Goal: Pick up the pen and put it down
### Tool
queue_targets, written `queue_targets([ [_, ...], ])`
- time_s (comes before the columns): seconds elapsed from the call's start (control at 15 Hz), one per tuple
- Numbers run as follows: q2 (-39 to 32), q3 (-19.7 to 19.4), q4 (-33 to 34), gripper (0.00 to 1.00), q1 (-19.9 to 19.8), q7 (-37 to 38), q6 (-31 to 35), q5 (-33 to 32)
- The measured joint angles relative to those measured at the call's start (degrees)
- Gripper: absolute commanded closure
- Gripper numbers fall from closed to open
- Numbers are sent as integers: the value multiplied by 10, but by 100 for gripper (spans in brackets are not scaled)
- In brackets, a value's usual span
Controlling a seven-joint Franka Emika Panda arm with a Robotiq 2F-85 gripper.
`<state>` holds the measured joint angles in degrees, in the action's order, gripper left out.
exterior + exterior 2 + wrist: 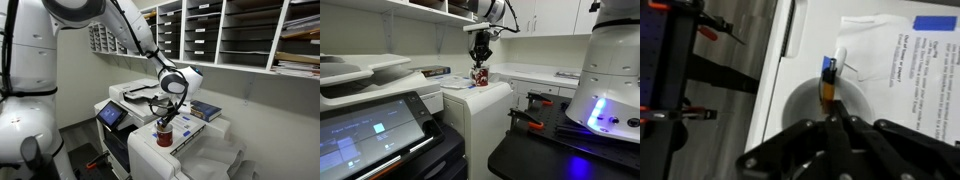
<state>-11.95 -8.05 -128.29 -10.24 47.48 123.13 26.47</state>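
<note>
In the wrist view my gripper [830, 112] is shut on the pen [828, 82], a thin stick with a blue end and an orange-brown body. The pen points down into the round white opening of the small white-and-red cup [790, 112]. In both exterior views the gripper [166, 115] [480, 56] hangs straight above the cup [165, 136] [479, 76], which stands on top of the white printer [205, 140] [480, 105]. The pen is too thin to make out in the exterior views.
A flat blue book [206, 110] lies on the printer behind the cup. A printed sheet [895, 60] lies beside the cup. Wall shelves [240, 35] hold paper stacks. Red-handled clamps [525, 120] lie on the dark bench by the robot base [610, 80].
</note>
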Motion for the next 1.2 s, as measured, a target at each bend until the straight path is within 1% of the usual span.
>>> queue_targets([
  [0.27, 31, -10, 20, 100, -2, -35, -76, 9],
  [0.33, 39, -10, 21, 74, -2, -37, -85, 8],
  [0.4, 43, -10, 21, 73, -2, -37, -90, 8],
  [0.53, 44, -10, 21, 60, 0, -37, -91, 4],
  [0.6, 41, -10, 21, 50, 0, -37, -91, 3],
  [0.67, 36, -10, 21, 44, 0, -37, -91, 2],
  [0.73, 30, -11, 21, 39, 0, -37, -91, 1],
  [0.8, 23, -13, 21, 41, 0, -37, -90, 1],
  [0.87, 15, -15, 22, 41, 0, -37, -90, 1],
  [0.93, 8, -18, 22, 43, 0, -37, -89, 1],
  [1.07, -5, -22, 26, 51, 0, -37, -87, 1],
  [1.13, -11, -24, 28, 60, 0, -37, -86, 1],
  [1.2, -18, -25, 31, 57, -1, -37, -85, 2],
])
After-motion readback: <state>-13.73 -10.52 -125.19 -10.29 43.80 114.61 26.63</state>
